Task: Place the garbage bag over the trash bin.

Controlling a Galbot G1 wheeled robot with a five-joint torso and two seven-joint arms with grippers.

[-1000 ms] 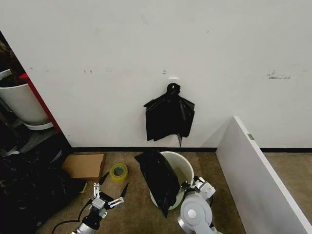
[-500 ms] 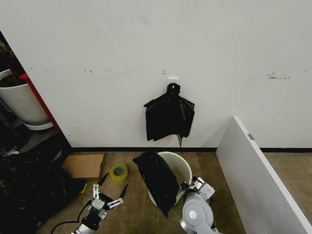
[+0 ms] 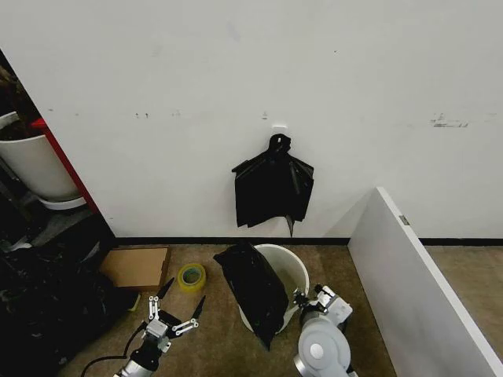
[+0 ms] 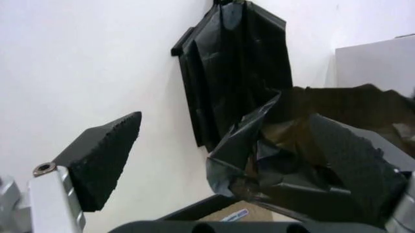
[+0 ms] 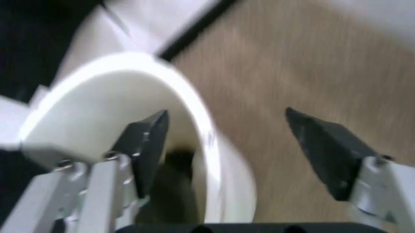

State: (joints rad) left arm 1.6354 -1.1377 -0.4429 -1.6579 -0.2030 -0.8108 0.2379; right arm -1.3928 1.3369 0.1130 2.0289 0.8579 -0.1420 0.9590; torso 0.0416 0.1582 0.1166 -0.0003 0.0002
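One garbage bag (image 3: 253, 289) drapes over the left rim of the one trash bin (image 3: 292, 269), against the far wall. A knotted bunch of bags (image 3: 273, 188) hangs above. Two grippers: left gripper (image 3: 179, 309) spread wide left of the bin; right gripper (image 5: 224, 145), fingers apart, straddles the bin's rim in the right wrist view.

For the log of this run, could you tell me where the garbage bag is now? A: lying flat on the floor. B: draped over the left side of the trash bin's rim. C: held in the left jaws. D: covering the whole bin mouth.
B: the garbage bag hangs over the left side of the trash bin, whose right rim is bare.
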